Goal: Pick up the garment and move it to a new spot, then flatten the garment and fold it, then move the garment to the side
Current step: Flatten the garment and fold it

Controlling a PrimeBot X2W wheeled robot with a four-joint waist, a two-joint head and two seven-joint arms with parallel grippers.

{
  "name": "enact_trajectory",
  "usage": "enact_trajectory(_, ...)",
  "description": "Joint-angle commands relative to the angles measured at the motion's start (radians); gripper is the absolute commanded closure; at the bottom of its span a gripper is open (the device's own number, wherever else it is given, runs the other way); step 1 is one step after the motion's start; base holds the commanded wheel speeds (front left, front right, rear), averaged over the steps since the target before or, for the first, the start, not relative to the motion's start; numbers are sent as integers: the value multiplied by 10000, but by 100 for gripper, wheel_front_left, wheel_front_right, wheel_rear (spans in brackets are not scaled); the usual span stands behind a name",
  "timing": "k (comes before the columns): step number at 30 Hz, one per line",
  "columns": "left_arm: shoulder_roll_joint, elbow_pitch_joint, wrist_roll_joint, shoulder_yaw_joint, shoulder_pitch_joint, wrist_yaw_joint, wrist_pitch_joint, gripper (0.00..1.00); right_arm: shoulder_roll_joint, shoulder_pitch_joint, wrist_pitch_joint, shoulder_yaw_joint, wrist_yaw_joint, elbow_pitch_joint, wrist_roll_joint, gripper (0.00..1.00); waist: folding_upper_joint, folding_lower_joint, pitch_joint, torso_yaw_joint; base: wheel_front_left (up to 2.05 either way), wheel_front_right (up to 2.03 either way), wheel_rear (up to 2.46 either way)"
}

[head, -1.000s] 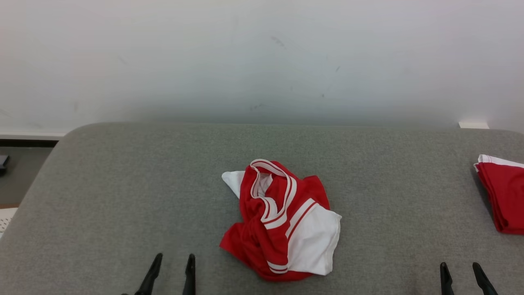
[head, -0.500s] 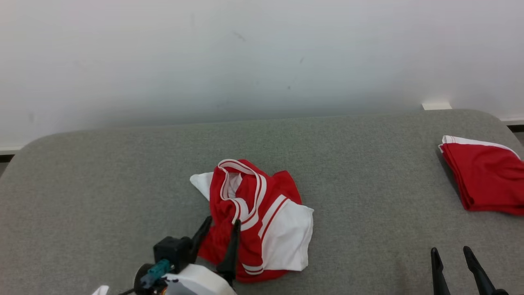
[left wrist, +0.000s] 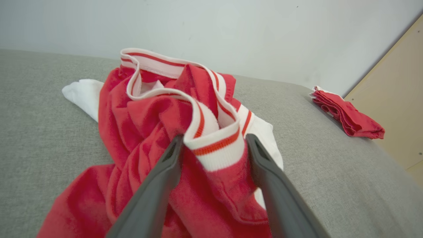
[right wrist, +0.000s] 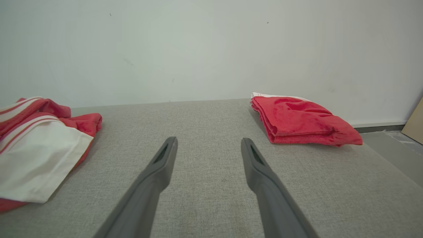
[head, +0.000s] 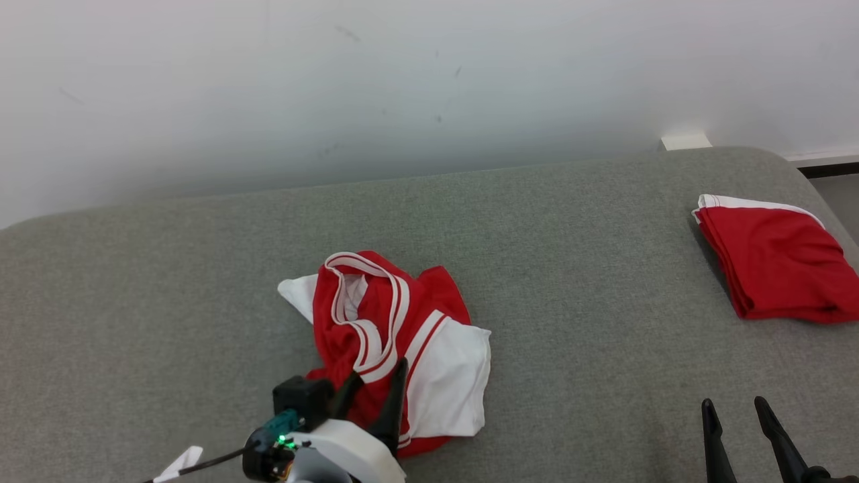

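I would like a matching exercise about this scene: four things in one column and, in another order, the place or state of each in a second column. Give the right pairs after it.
Column one
1. crumpled garment
2. folded garment
3. left gripper
4. right gripper

Column two
A. open, over the bare grey surface
B. lies at the surface's far right
C. open, astride the striped band
D. in a heap near the middle

Pairs: 1-D, 2-B, 3-C, 4-A
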Motion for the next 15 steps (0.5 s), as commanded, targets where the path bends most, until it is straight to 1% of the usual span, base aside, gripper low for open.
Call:
enact_trajectory(1, 48, 142, -60, -54, -203, -60, -76, 100, -10, -105, -27, -59, -28, 33, 116, 0, 0, -1, 28, -20, 0, 0, 0)
enact_trajectory(3, 48, 197, -286, -42, -370, -106, -128, 100, -9, -121, -27, -73, -28, 50, 125, 0, 0, -1, 37, -23, 0, 0, 0)
enact_trajectory(6, 54, 135, -728, 266, -763, -121, -172, 100, -6, -117, -27, -84, -28, 89, 154, 0, 0, -1, 3, -4, 0, 0, 0)
enact_trajectory(7, 148, 99, -785, 420, -963, -120, -157, 100, -6, -116, -27, -82, -28, 102, 165, 0, 0, -1, -26, 6, 0, 0, 0)
enact_trajectory(9, 454, 16, -962, 745, -1426, -171, -14, 100, -6, -110, -27, -65, -28, 128, 192, 0, 0, -1, -105, 17, 0, 0, 0)
enact_trajectory(11, 824, -98, -1115, 996, -1946, -291, 351, 100, -6, -74, -27, -37, -28, 156, 161, 0, 0, -1, -214, 15, 0, 0, 0)
enact_trajectory(15, 1796, -490, -1535, 1607, -3209, -507, 1471, 100, -5, -47, -27, -25, -28, 159, 140, 0, 0, -1, -367, -17, 0, 0, 0)
